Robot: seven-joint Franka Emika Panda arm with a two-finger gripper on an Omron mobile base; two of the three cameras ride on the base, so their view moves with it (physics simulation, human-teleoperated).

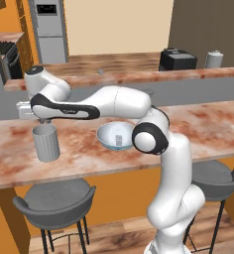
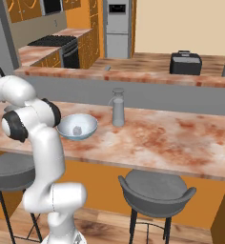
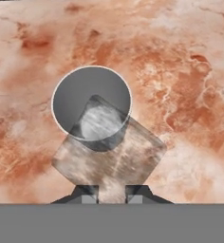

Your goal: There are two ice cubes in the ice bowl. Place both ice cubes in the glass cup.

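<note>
Gripper [image 3: 112, 192] clenched on one ice cube [image 3: 109, 149], held between the two dark fingertips [image 3: 87, 194] in the hand view. Cube tilted, its far corner overlapping the open mouth of the glass cup [image 3: 91, 102], which sits straight ahead of the jaws and under them; most of the cube lies on the near side of the rim. Nothing between jaws and cup mouth.

Left base view: hand hangs just above the cup [image 1: 46, 142], fingertips showing just below the hand body. Ice bowl [image 1: 114, 136] stands on the counter [image 1: 208, 129] off to one side of the jaws, apart from the cup, partly covered by the arm's elbow. Second ice cube [image 1: 118, 141] lies inside the bowl; also seen in the right base view [image 2: 77, 129] in the bowl [image 2: 77, 127].

Slim grey bottle [image 2: 117, 107] upright on the counter beyond the bowl, well away from the jaws. Two grey stools [image 1: 54, 201] below the counter edge. Dark toaster [image 2: 185, 63] on the back counter.
</note>
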